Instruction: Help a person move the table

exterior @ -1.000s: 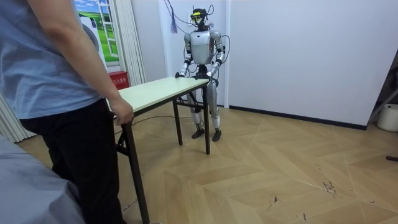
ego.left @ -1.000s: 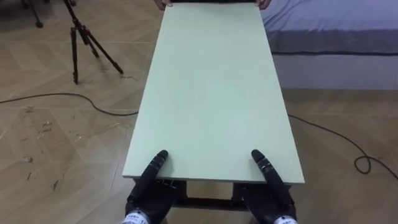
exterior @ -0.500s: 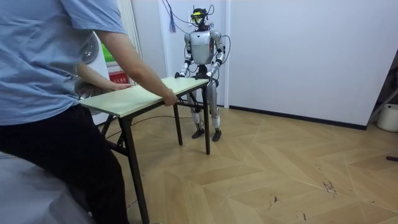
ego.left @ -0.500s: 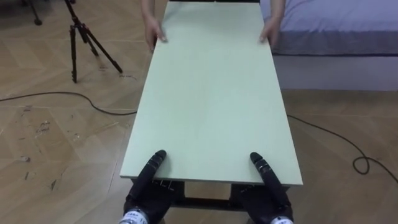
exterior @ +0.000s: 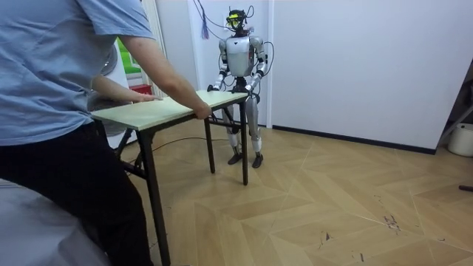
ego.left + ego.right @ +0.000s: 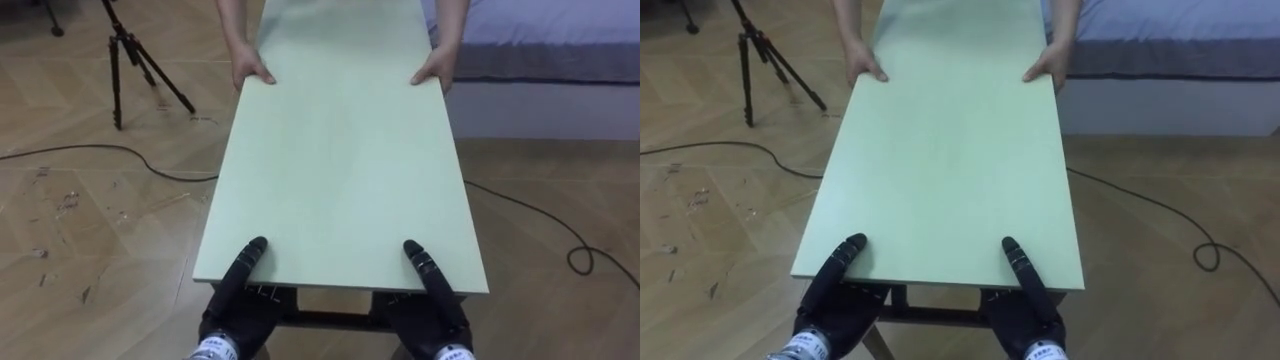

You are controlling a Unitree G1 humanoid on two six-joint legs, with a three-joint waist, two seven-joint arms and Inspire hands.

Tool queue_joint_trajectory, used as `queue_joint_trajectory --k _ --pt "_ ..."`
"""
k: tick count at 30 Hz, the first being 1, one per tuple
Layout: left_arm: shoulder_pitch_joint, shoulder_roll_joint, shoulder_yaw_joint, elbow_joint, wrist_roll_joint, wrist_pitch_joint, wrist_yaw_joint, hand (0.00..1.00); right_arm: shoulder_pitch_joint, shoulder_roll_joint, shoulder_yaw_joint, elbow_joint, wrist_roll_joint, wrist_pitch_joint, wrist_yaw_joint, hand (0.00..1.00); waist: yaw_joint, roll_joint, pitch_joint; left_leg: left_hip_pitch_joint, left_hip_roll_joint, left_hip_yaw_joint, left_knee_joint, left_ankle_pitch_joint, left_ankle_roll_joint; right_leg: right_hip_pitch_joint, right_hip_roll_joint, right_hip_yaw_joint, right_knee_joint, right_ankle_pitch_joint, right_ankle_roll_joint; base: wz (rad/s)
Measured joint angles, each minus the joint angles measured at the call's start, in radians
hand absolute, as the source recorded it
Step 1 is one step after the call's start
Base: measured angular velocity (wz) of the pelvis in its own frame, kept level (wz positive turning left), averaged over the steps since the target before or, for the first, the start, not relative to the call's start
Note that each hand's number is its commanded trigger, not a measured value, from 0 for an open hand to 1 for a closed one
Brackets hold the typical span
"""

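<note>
The robot's left hand [image 6: 234, 305] sits at the near short edge of the table [image 6: 340, 170]. Its thumb lies flat on the pale green top and the rest of the hand is tucked beneath the edge, so it has that edge pinched. How hard it closes underneath I cannot see. The right hand [image 6: 432, 312] mirrors it, thumb on top and the rest below, clamped on the same edge. Each hand is in from its own corner, about level with the other, so neither is the nearer one. Both carry this end alike.

From those hands the table runs straight away from the robot, its long axis pointing at the person [image 5: 59, 111] across from it. The person leans over the far end with the person's hands [image 6: 252, 72] laid on the two long sides, one on each. In the room view the robot stands upright at its end near the white wall, arms bent forward to the tabletop, and the top looks roughly level between the two of them. I cannot tell whether the legs are off the floor.

By my reckoning the carry is under way or about to be, and any move will go along that long axis or swing it round. A bed [image 6: 540, 40] lies close beside the far right of the table, and a tripod [image 6: 125, 55] stands off to the robot's left, well apart. So the room to go looks better on the left.
</note>
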Motion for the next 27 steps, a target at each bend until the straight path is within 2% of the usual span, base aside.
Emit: queue_joint_trajectory --k 5,10,12,17,21,24,27 --pt "0.021 -0.006 0.008 -0.02 0.044 -0.006 -0.045 1.0 0.008 0.001 0.0 -0.026 -0.016 -0.005 0.006 1.0 -0.001 0.004 -0.0023 0.001 0.0 0.0 -0.001 0.0 0.0 0.001 0.0 0.0 0.001 0.0 0.0 0.0" --pt "0.057 -0.033 0.008 -0.022 0.137 -0.043 -0.094 1.0 0.041 0.001 0.016 -0.052 -0.031 -0.025 0.014 1.0 0.0 0.007 -0.0044 -0.001 0.0 0.0 -0.001 0.0 0.0 -0.001 0.001 0.0 0.0 0.0 0.0 0.0" --pt "0.065 -0.034 0.008 -0.022 0.154 -0.06 -0.101 1.0 0.044 0.002 0.037 -0.063 -0.048 -0.048 0.013 1.0 -0.002 0.006 -0.005 -0.007 0.0 0.0 -0.001 0.0 0.0 -0.006 0.006 0.0 0.0 0.0 0.0 -0.02" --pt "0.094 -0.036 0.008 -0.031 0.166 -0.063 -0.13 1.0 0.052 -0.001 0.037 -0.075 -0.069 -0.049 0.013 1.0 -0.001 0.003 -0.0063 -0.02 0.001 0.001 0.0 0.0 0.0 -0.019 0.01 0.012 0.0 0.004 0.0 0.0" --pt "0.136 -0.036 0.003 -0.09 0.183 -0.064 -0.131 1.0 0.053 -0.002 0.037 -0.083 -0.069 -0.054 0.012 1.0 0.008 0.005 -0.0067 -0.03 0.001 0.002 0.0 0.0 0.0 -0.03 0.009 0.012 0.0 0.004 0.0 0.0" --pt "0.155 -0.036 0.004 -0.117 0.193 -0.082 -0.138 1.0 0.061 -0.001 0.048 -0.104 -0.063 -0.056 0.01 1.0 0.026 0.006 -0.0065 -0.036 0.002 0.001 0.003 0.0 0.0 -0.035 0.009 0.006 0.0 0.004 0.0 0.03" --pt "0.159 -0.032 0.006 -0.121 0.191 -0.089 -0.14 1.0 0.075 -0.003 0.06 -0.13 -0.062 -0.057 0.001 1.0 0.028 0.002 -0.0049 -0.037 0.001 0.0 0.002 0.0 0.0 -0.034 0.007 0.003 0.0 0.004 0.0 0.03"
